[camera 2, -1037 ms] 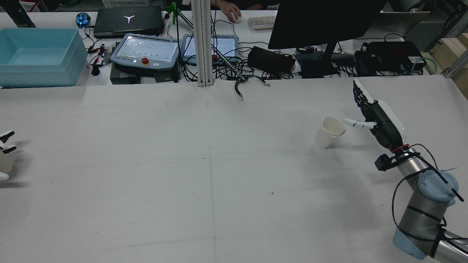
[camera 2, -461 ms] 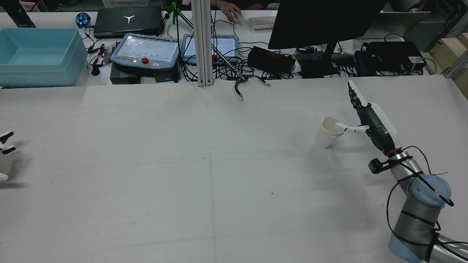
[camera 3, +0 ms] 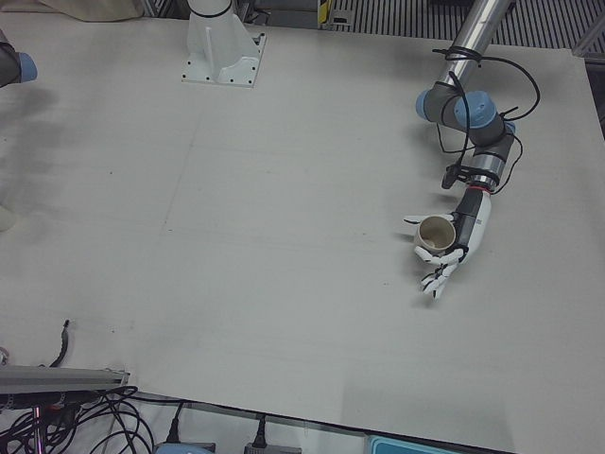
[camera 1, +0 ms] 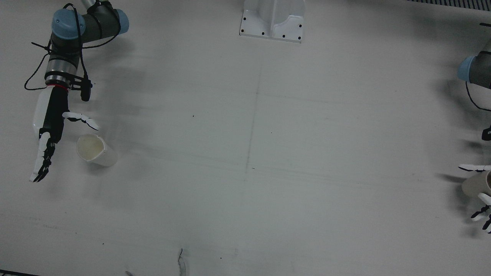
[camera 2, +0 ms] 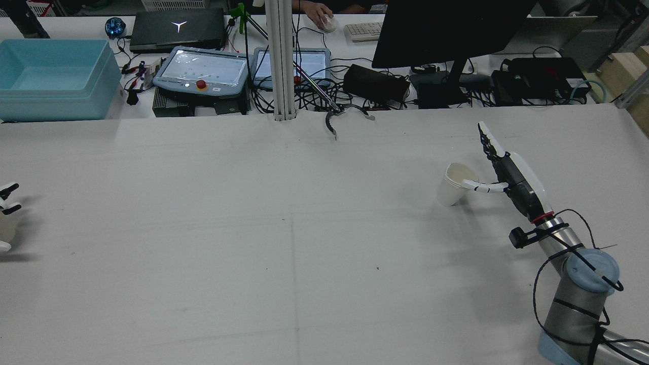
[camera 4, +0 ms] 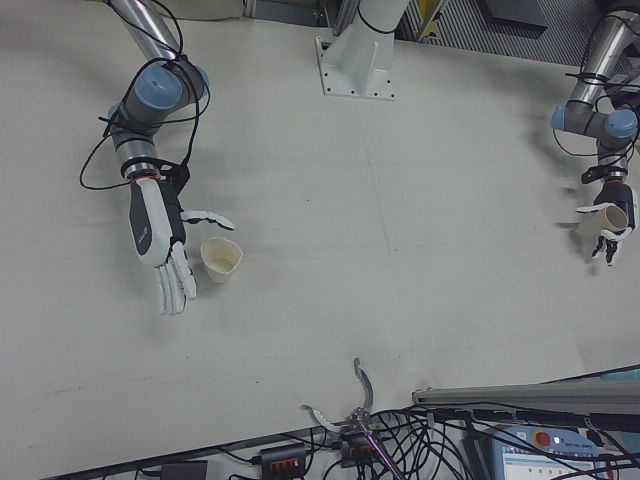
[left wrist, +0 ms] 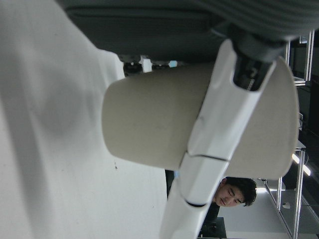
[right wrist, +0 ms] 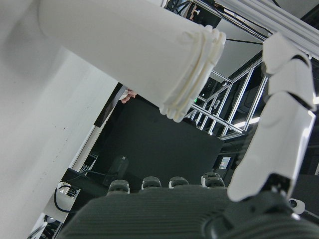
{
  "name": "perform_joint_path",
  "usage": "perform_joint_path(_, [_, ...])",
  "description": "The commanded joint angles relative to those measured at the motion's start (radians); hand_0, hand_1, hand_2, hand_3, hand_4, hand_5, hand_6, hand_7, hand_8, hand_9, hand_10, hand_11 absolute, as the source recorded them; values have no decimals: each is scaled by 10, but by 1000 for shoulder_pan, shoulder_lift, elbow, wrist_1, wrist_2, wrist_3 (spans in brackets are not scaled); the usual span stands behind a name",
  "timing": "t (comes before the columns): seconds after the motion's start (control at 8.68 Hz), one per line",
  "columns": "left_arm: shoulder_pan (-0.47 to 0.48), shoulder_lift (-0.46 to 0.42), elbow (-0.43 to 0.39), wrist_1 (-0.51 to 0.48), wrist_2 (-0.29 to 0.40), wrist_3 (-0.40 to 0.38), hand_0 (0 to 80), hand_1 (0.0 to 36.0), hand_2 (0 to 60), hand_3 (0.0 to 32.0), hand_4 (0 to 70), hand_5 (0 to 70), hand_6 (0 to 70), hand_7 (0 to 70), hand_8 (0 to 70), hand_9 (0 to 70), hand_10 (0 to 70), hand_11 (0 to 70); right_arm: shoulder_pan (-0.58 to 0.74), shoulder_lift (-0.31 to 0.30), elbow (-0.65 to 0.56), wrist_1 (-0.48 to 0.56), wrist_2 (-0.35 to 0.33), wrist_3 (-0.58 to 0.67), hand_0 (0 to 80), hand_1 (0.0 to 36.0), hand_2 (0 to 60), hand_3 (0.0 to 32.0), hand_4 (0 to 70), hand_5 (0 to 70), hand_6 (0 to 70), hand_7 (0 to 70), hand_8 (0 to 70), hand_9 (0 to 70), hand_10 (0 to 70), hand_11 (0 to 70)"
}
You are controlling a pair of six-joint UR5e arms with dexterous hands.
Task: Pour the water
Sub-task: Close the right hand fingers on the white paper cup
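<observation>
A white paper cup (camera 2: pixel 454 185) stands on the table at the right of the rear view; it also shows in the front view (camera 1: pixel 96 150) and the right-front view (camera 4: pixel 220 260). My right hand (camera 2: pixel 512 177) is open beside it, fingers straight, thumb reaching toward the rim. In the right hand view the cup (right wrist: pixel 129 50) lies close before the palm. My left hand (camera 3: pixel 454 241) is shut on a beige cup (camera 3: pixel 435 235) at the table's far left edge (camera 2: pixel 5 218). A finger (left wrist: pixel 214 139) crosses that cup (left wrist: pixel 149 124).
Behind the table's far edge stand a blue bin (camera 2: pixel 50 76), teach pendants (camera 2: pixel 203 71), a monitor (camera 2: pixel 446 30), a white post (camera 2: pixel 281 61) and loose cables (camera 2: pixel 350 114). A white pedestal (camera 1: pixel 273 19) sits at the table's middle back.
My right hand has moved closer to the white cup and stayed edge-on, its thumb now at the rim. The left hand with the beige cup has barely moved.
</observation>
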Motion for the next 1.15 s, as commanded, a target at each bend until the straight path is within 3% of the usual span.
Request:
perform_joint_path(0.0, [1, 1, 0, 0, 0, 0, 800, 360, 0, 0, 700, 700, 162, 114, 76, 40, 113, 200, -10, 18, -29, 12, 3, 31, 468, 182, 206, 76, 0, 45, 0, 0, 9, 0, 0, 0])
perform_joint_path(0.23, [0, 1, 3, 0, 0, 0, 800, 360, 0, 0, 700, 700, 163, 115, 78, 42, 114, 200, -42, 49, -65, 11, 5, 121, 465, 175, 211, 102, 0, 49, 27, 0, 10, 2, 0, 0])
perform_joint_path(0.46, [0, 1, 5, 0, 0, 0, 800, 360, 0, 0, 700, 700, 164, 114, 78, 42, 114, 200, -55, 49, -62, 11, 3, 128, 472, 190, 226, 136, 0, 56, 47, 0, 5, 0, 0, 0])
perform_joint_path(1.04, [1, 14, 2, -5, 0, 0, 800, 360, 0, 0, 700, 700, 162, 114, 77, 40, 112, 198, -58, 51, -74, 11, 5, 128, 475, 193, 241, 116, 0, 61, 76, 14, 27, 17, 0, 0])
